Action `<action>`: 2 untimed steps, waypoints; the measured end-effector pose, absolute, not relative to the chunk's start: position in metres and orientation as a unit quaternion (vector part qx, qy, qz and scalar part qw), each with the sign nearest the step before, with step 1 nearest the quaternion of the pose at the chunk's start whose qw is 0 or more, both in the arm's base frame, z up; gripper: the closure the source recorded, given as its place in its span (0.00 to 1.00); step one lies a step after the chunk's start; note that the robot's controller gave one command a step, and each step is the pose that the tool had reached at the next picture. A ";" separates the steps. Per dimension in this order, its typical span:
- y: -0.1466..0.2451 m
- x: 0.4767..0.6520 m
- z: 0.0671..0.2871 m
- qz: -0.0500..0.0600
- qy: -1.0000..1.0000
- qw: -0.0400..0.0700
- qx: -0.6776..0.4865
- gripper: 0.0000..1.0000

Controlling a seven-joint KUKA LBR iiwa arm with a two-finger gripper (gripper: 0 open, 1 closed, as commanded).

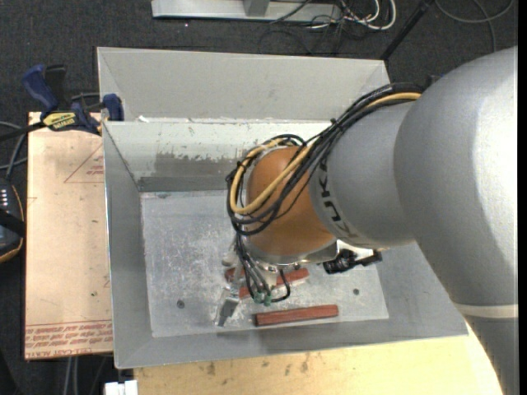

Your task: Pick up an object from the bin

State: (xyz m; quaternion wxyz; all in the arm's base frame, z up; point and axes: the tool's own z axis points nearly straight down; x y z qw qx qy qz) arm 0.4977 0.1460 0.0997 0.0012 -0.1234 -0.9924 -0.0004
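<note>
The arm [445, 163] is the biggest thing here; it comes in from 3 o'clock and bends steeply down, I think because only a nearly upright wrist can reach the floor of the bin [123, 220] without meeting its sloped walls. The bin floor is mostly bare from 9 o'clock to 12 o'clock, so there is much open room on that side. At 6 o'clock the room is narrow, because the front wall is close. The orange cover [284, 212] on the wrist sits low over the middle of the floor, a little toward 12 o'clock, with the cables [329, 134] looped around it. The jaws are mostly under this cover, and I cannot tell how far they are open or whether they have hold of anything. A flat red-brown bar [296, 314] lies at 6 o'clock, along the front wall and just beside it; this position would probably leave little space for a jaw on the wall side. A red piece [294, 275] shows partly under the wrist, toward 5 o'clock. A small grey finger of the gripper shows at 7 o'clock, near the bar's left end. In my judgement either the bar or the red piece is the thing to pick, being the nearest.
</note>
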 end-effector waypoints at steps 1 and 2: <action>0.058 0.540 0.079 -0.003 -1.000 -0.011 -0.016 1.00; 0.058 0.540 0.079 -0.004 -1.000 -0.011 -0.016 1.00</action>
